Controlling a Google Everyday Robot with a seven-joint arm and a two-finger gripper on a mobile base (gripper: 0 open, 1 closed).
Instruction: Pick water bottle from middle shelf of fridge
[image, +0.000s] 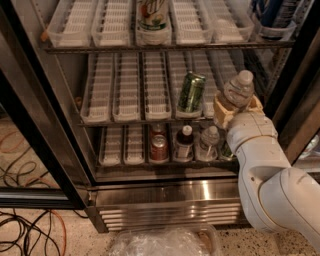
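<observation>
A green can (190, 92) is leaning in the centre of the frame. Below it a red can (159, 148), a dark bottle (184, 143) with a white cap and a clear bottle (209, 142) are standing side by side. A labelled bottle (152, 15) is showing at top centre. Black and orange cables (25, 230) are lying at lower left, and crumpled clear plastic (160, 242) is lying at the bottom edge. The tool (238, 103) is sitting at right centre, gripping the water bottle (240, 87).
</observation>
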